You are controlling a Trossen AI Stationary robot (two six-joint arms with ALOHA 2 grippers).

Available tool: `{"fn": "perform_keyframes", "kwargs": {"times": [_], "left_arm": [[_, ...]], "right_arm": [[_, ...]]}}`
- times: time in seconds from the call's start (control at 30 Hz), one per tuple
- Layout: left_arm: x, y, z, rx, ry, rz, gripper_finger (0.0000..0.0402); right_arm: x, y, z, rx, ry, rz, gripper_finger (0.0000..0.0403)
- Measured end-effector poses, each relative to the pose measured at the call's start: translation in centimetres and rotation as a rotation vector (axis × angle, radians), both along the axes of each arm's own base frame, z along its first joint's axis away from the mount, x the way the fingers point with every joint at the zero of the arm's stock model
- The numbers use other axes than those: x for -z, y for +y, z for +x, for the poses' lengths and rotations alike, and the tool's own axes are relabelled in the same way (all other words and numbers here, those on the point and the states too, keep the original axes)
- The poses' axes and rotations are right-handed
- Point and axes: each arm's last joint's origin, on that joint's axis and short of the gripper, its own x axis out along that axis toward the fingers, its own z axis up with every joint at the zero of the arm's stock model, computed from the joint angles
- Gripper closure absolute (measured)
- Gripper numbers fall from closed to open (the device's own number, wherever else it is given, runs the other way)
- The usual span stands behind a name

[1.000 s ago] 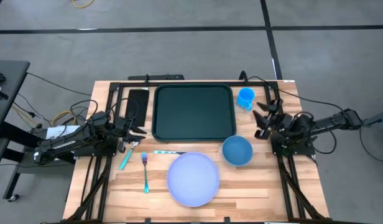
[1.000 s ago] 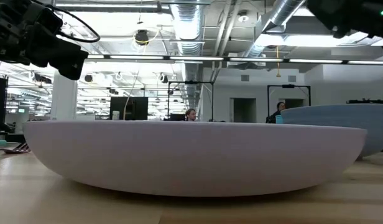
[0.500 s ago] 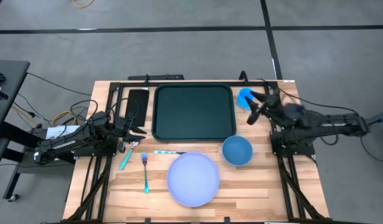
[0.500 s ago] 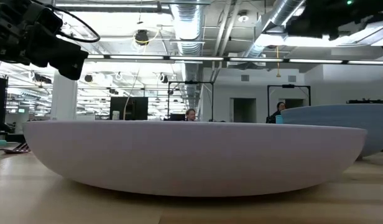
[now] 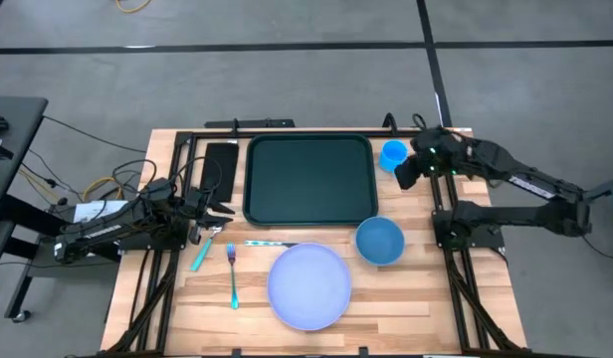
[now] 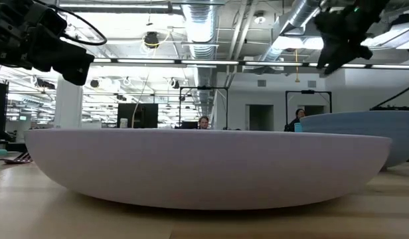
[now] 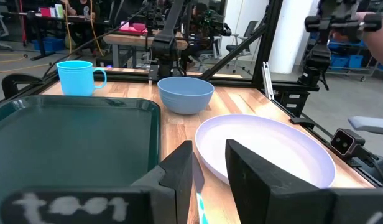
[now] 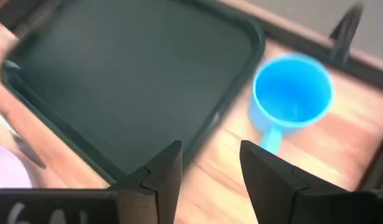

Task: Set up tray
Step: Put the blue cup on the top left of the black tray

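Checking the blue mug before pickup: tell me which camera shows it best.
The right wrist view: the blue mug is seen close up from above, showing its open mouth and handle. The high view shows it small, beside the tray. The left wrist view shows it side-on, farther off. The low view shows just a sliver of it.

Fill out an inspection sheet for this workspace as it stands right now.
Surface: wooden table, black frame rails.
Job's things: tray empty; plate, bowl, cup, fork lie off it on the wood.
Clutter: small black rectangle beside the tray.
Grippers: right gripper open, next to the cup; left gripper open, holding nothing.
Cables: bundle off the table's left.
Surroundings: grey floor; person far behind.
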Motion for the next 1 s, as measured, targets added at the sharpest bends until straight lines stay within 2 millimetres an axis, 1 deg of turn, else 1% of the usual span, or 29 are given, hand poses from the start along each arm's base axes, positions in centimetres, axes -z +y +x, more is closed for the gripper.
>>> {"fn": "perform_keyframes", "kwargs": {"times": [0.17, 0.27, 0.4, 0.73, 1.0], "left_arm": [[0.0, 0.0, 0.0, 0.0, 0.0, 0.0, 0.0317], [0.0, 0.0, 0.0, 0.0, 0.0, 0.0, 0.0317], [0.0, 0.0, 0.0, 0.0, 0.0, 0.0, 0.0317], [0.0, 0.0, 0.0, 0.0, 0.0, 0.0, 0.0317], [0.0, 0.0, 0.0, 0.0, 0.0, 0.0, 0.0317]], "right_arm": [[2.1, -2.7, 0.6, 0.04, 0.18, 0.089, 0.0238], [3.2, -4.1, 0.9, 0.067, 0.244, 0.126, 0.0235], [4.5, -5.5, 1.3, 0.078, 0.311, 0.171, 0.0234], [7.2, -7.4, 2.4, 0.078, 0.396, 0.29, 0.023], [8.8, -8.5, 3.1, 0.083, 0.439, 0.329, 0.0229]]}}
